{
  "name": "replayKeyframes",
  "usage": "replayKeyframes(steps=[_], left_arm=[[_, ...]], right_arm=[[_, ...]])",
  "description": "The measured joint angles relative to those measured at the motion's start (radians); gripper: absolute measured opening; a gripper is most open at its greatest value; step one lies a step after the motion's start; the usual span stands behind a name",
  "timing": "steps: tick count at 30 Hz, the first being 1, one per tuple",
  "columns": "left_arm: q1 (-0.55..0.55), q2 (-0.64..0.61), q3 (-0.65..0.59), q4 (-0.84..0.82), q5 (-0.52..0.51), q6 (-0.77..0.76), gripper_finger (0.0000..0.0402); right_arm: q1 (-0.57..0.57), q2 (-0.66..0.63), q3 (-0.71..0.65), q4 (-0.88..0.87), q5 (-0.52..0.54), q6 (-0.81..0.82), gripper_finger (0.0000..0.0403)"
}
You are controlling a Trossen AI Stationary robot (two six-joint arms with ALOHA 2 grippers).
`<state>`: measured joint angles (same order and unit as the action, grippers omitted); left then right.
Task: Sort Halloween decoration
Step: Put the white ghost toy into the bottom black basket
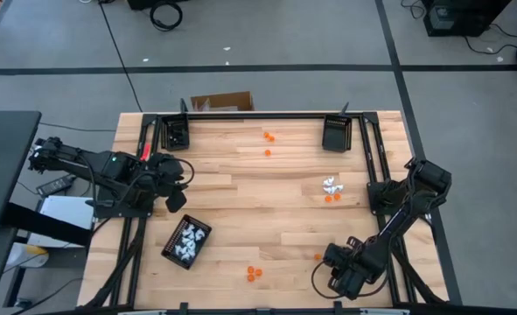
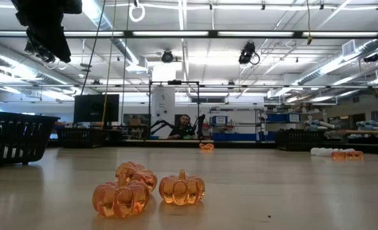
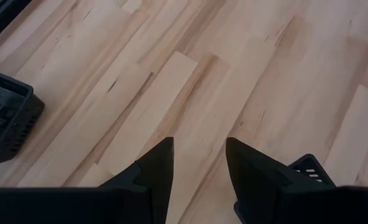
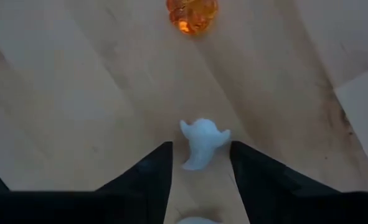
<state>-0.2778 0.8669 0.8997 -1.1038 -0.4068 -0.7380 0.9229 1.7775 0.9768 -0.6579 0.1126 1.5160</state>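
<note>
The Halloween decoration lies scattered on the wooden table (image 1: pixel 241 206): orange pumpkins (image 1: pixel 254 273) near the front edge, others (image 1: pixel 268 137) at the back, and white ghosts (image 1: pixel 331 185) at the right. My right gripper (image 4: pixel 201 150) points down at the front right (image 1: pixel 332 256), open. A white ghost (image 4: pixel 202 143) lies on the wood between its fingertips, with an orange pumpkin (image 4: pixel 192 14) just beyond. My left gripper (image 3: pixel 199 165) hangs open over bare wood at the left (image 1: pixel 176 198).
A black tray (image 1: pixel 186 242) with several white ghosts lies at the front left. Two more black trays (image 1: pixel 174 133) (image 1: pixel 337 133) stand along the far edge. The low view shows three pumpkins (image 2: pixel 181 188) close up. Bare wood fills the table's middle.
</note>
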Motion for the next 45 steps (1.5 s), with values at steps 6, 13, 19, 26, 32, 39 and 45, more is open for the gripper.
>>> replayKeyframes(steps=[6, 13, 19, 26, 32, 39, 45], left_arm=[[0.000, 0.000, 0.000, 0.001, 0.000, -0.001, 0.0155], [0.000, 0.000, 0.000, 0.010, 0.000, -0.005, 0.0155], [0.000, 0.000, 0.000, 0.011, 0.000, -0.006, 0.0155], [0.000, 0.000, 0.000, 0.011, 0.000, -0.006, 0.0155], [0.000, -0.006, 0.000, 0.011, 0.017, -0.006, 0.0155], [0.000, -0.019, 0.062, -0.052, 0.036, 0.028, 0.0155], [0.000, -0.019, 0.171, -0.140, 0.034, 0.089, 0.0155]], right_arm=[[-0.013, -0.001, -0.006, 0.006, 0.018, 0.003, 0.0156], [-0.029, 0.000, -0.008, 0.021, 0.025, 0.013, 0.0110], [-0.038, 0.001, -0.009, 0.031, 0.040, 0.046, 0.0079], [-0.056, 0.005, -0.011, 0.153, 0.051, 0.047, 0.0050], [-0.104, 0.008, -0.011, 0.388, 0.071, -0.032, 0.0050], [-0.271, 0.006, 0.003, 0.620, 0.081, -0.267, 0.0050], [-0.495, 0.006, 0.079, 0.642, 0.079, -0.590, 0.0050]])
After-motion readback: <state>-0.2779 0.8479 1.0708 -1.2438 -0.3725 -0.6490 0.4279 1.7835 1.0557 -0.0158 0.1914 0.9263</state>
